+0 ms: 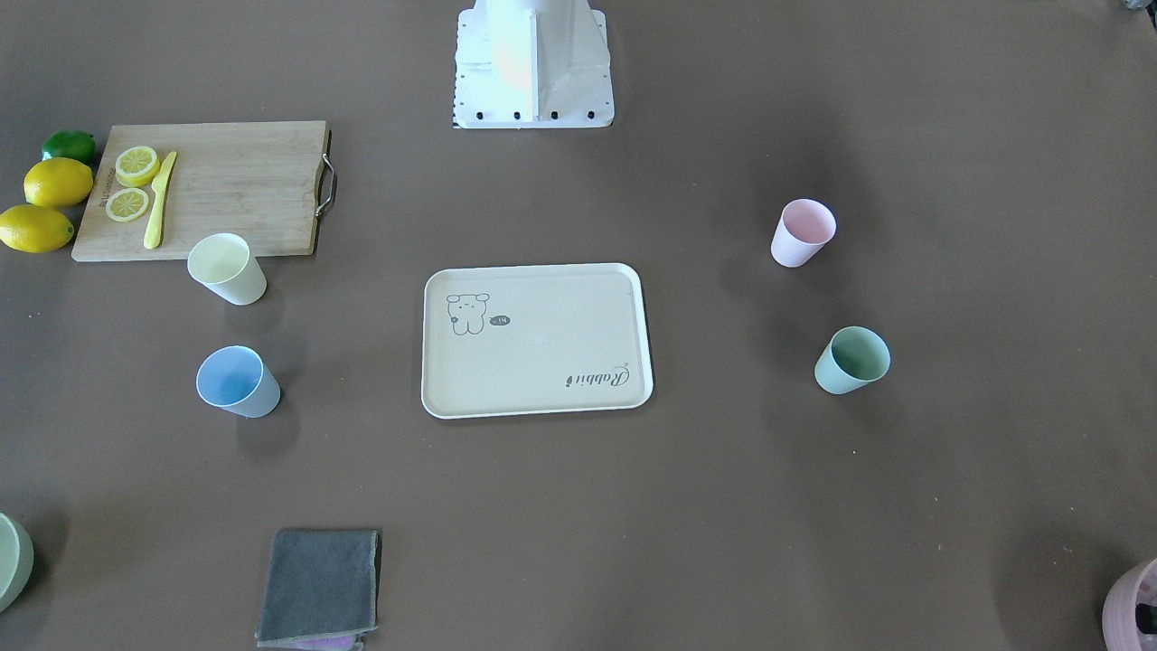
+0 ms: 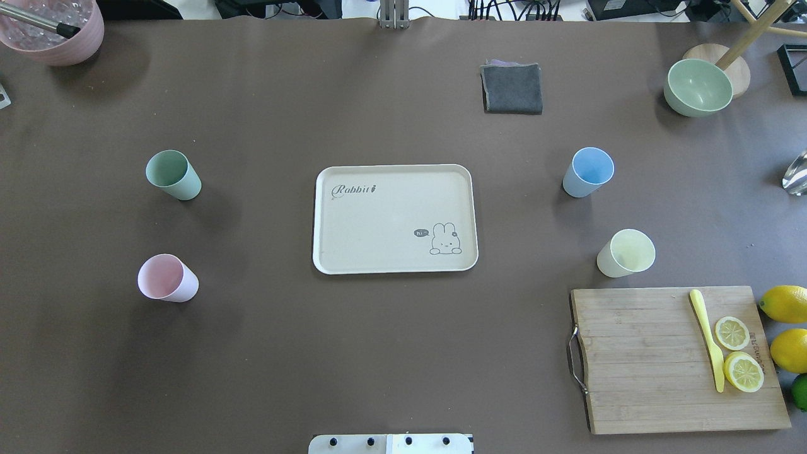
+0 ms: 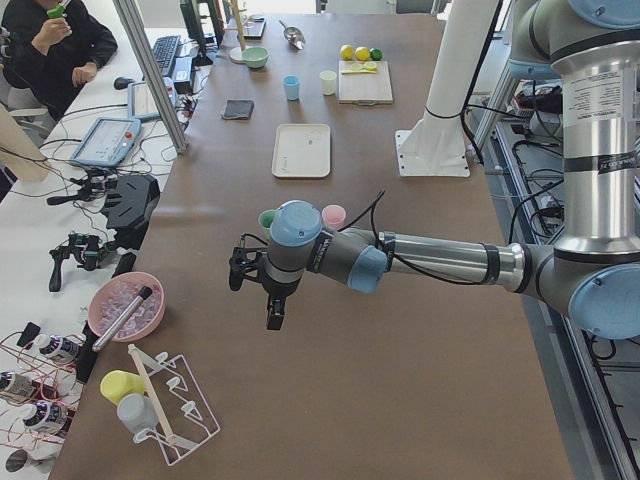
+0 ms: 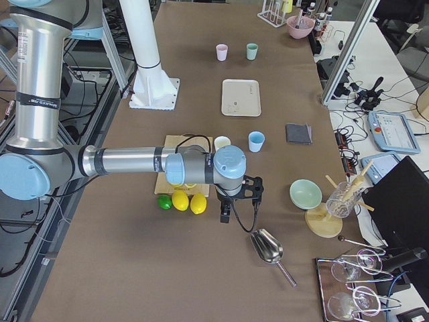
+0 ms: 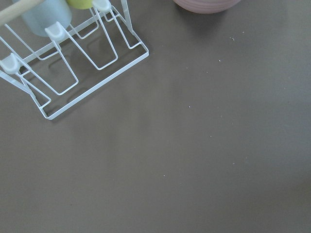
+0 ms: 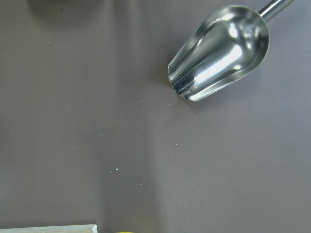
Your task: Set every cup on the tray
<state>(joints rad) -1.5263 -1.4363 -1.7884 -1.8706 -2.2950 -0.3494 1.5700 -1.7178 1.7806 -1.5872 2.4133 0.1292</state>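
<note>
The cream tray [image 2: 394,219] lies at the table's middle with nothing on it; it also shows in the front view [image 1: 537,340]. The mint green cup [image 2: 173,174] and the pale pink cup [image 2: 167,278] stand upright on its left. The light blue cup [image 2: 587,172] and the pale yellow cup [image 2: 625,253] stand upright on its right. My left gripper [image 3: 256,298] hangs over the table's left end, far from the cups. My right gripper [image 4: 240,204] hangs over the right end, beside the lemons. Each shows only in a side view, and it is open.
A wooden cutting board [image 2: 678,359] with lemon slices and a yellow knife lies near the yellow cup, with lemons [image 2: 785,304] beside it. A grey cloth [image 2: 512,88], a green bowl [image 2: 698,87] and a mauve pot [image 2: 53,28] stand along the far edge. A metal scoop [image 6: 218,53] and a wire rack [image 5: 73,63] lie at the table's ends.
</note>
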